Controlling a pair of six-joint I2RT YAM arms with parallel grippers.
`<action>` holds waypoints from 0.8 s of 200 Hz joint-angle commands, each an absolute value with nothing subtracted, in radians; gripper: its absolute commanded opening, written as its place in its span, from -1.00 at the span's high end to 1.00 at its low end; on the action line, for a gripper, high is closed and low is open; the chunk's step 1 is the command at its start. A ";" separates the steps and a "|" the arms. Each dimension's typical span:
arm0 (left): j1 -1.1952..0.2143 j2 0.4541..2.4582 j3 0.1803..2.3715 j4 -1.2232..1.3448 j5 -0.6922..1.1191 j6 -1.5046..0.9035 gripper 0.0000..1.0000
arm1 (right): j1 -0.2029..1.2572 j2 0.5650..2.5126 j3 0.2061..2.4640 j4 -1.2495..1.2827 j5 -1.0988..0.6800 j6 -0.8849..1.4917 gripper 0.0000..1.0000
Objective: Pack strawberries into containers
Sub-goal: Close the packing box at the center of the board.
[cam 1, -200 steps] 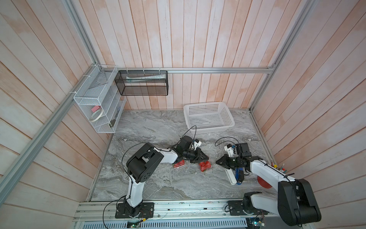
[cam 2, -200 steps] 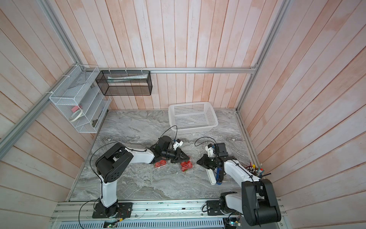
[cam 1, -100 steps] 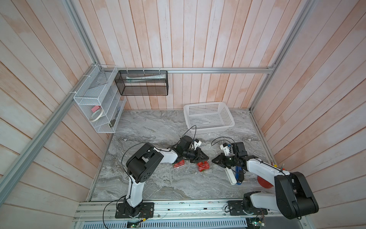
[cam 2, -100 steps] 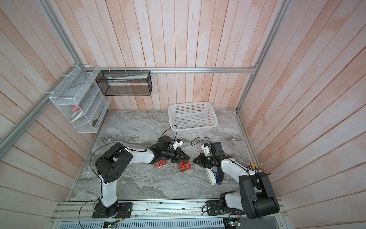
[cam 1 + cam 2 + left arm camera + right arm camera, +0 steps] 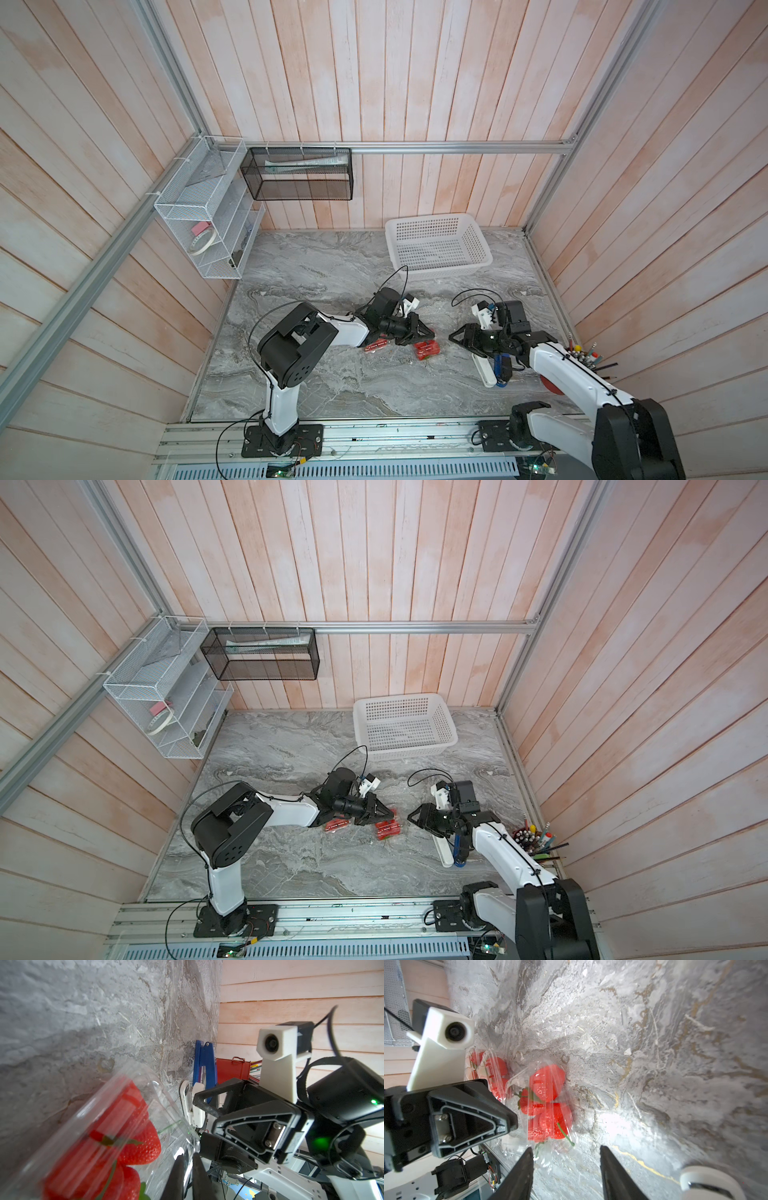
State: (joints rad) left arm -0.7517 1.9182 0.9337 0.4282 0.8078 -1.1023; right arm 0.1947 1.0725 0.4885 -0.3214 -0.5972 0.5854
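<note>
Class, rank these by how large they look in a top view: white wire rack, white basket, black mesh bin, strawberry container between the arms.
1. white wire rack
2. white basket and black mesh bin: about alike. The bin hangs nearer the camera, so they are left unranked.
3. strawberry container

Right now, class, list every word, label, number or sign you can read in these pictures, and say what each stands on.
No text here can be read.
Print on the tube in the black mesh basket: too small to read.
Dark marks on the white tool: blurred, unreadable.
</note>
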 commanded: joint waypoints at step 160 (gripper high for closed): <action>-0.765 2.024 0.942 0.486 0.847 -1.148 0.78 | 0.329 1.138 0.277 0.078 -0.669 0.865 -0.25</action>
